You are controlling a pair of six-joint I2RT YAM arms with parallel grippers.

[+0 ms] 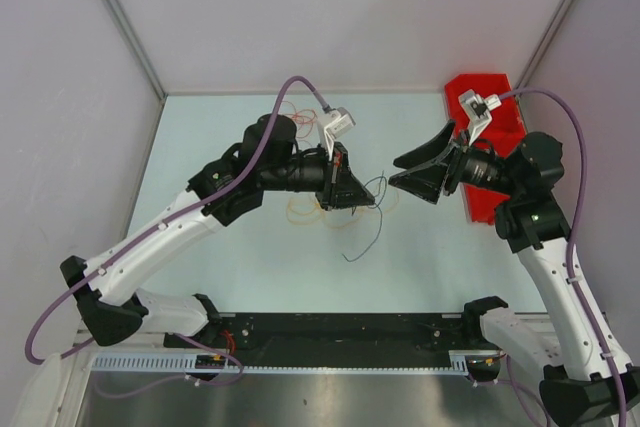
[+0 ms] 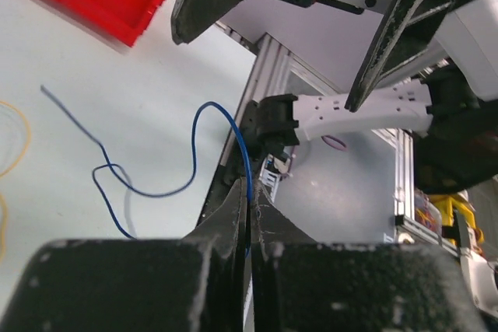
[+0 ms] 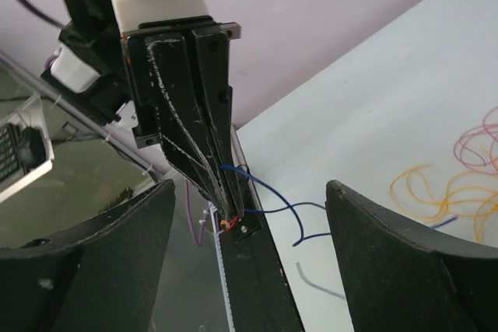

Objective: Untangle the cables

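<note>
My left gripper (image 1: 370, 201) is shut on a thin dark blue cable (image 2: 159, 192), which rises from between its tips (image 2: 249, 190) and curls across the table. The same blue cable (image 3: 282, 201) shows in the right wrist view, pinched in the left gripper's closed fingers (image 3: 204, 153). My right gripper (image 1: 395, 171) stands open just right of the left one, its fingers (image 3: 389, 254) both short of the left gripper's tip and apart from the cable. Orange-yellow loops (image 3: 436, 192) and pinkish loops (image 3: 476, 141) lie on the table beyond; the orange-yellow ones (image 1: 300, 212) sit partly under the left arm.
A red bin (image 1: 500, 117) stands at the back right of the table, behind the right arm. A black rail (image 1: 340, 332) runs along the near table edge. Grey walls close in the left, back and right sides.
</note>
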